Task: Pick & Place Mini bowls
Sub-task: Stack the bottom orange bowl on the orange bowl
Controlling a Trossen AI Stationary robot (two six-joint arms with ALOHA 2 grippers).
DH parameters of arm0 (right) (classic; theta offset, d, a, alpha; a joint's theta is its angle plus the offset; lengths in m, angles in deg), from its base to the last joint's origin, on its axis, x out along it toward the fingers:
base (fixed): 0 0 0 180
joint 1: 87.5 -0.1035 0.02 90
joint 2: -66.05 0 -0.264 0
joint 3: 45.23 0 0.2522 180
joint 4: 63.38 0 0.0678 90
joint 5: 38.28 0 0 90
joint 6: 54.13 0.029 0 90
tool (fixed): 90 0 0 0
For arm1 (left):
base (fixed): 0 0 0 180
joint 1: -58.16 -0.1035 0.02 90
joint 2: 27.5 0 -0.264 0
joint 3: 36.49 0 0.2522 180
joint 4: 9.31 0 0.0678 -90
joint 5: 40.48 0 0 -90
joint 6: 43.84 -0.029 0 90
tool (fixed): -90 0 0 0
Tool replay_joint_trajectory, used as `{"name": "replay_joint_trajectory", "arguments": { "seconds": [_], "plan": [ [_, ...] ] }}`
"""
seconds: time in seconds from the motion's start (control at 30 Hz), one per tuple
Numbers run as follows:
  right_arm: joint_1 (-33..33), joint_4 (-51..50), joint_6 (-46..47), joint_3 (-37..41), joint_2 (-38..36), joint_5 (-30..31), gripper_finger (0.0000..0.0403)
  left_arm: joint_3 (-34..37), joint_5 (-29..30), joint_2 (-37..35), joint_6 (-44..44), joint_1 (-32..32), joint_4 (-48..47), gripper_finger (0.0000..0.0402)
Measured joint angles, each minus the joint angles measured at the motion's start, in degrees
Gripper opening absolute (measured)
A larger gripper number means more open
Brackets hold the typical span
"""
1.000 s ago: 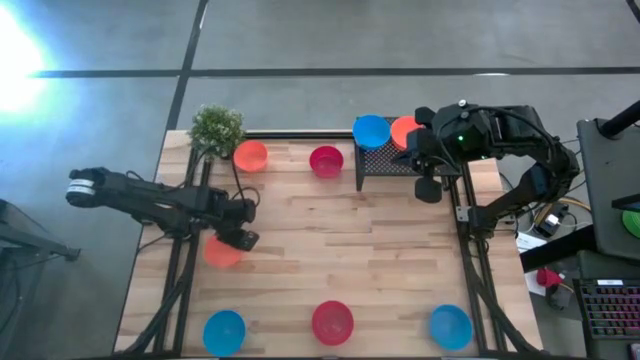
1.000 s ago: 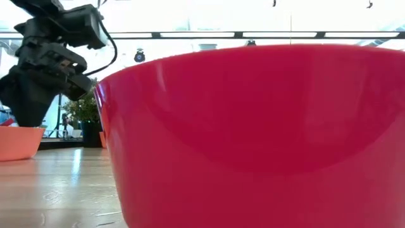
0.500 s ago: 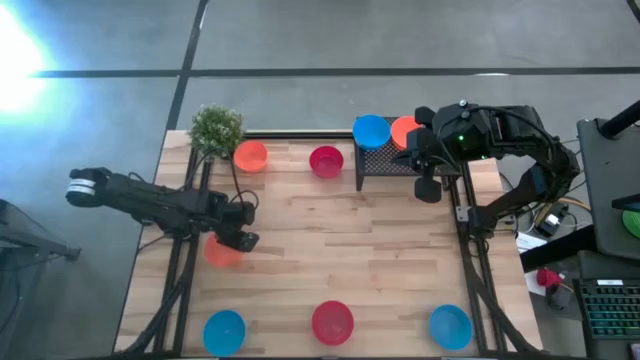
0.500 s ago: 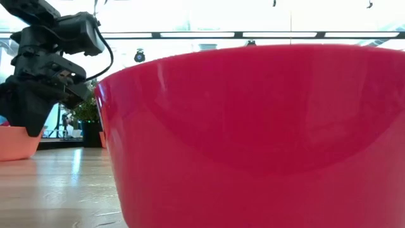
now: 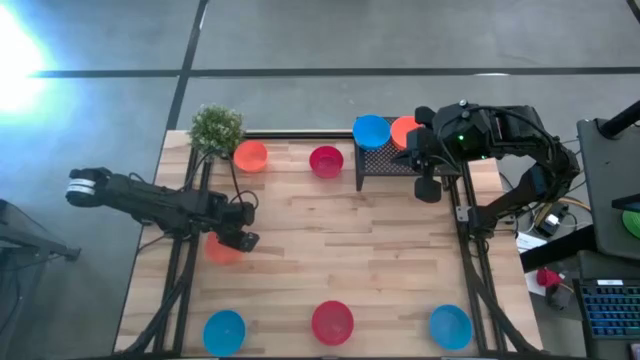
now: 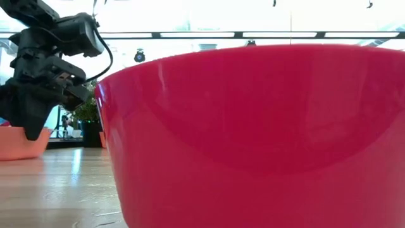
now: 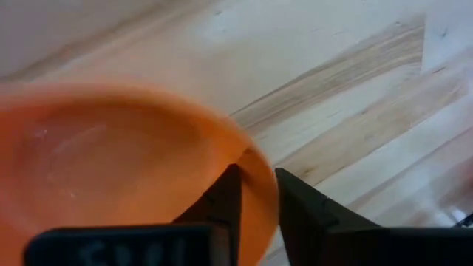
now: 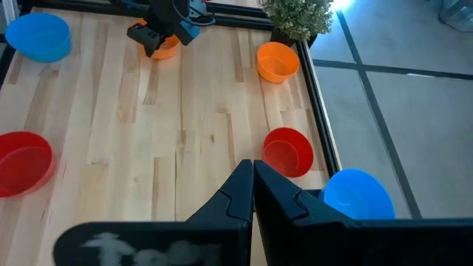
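On pale wood planks, my left gripper [image 7: 255, 203] closing on the smooth rim of an orange bowl [image 7: 111, 177], empty, my right gripper [image 8: 253, 185] shut, holding nothing.

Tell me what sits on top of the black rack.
On the black rack sit a blue bowl and an orange bowl; the right gripper and its arm cover part of the orange one.
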Motion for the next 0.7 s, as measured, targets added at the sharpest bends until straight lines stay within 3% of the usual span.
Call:
{"name": "replay_joint_trajectory", "arguments": {
  "seconds": [0.13,0.4,0.7],
  "plan": [
    [0.0,0.03,-0.01,0.0,0.0,0.0,0.0008,-0.38,-0.19,-0.13,0.11,0.03,-0.16,0.0014],
    [0.0,1.88,-0.21,0.0,0.0,0.04,0.0008,-7.44,1.24,-0.02,-5.82,0.03,-1.06,0.0001],
    [0.0,2.64,-0.2,1.01,0.0,0.04,0.0008,-23.55,12.46,0.76,-20.89,0.94,-7.33,0.0001]
  ]
}}
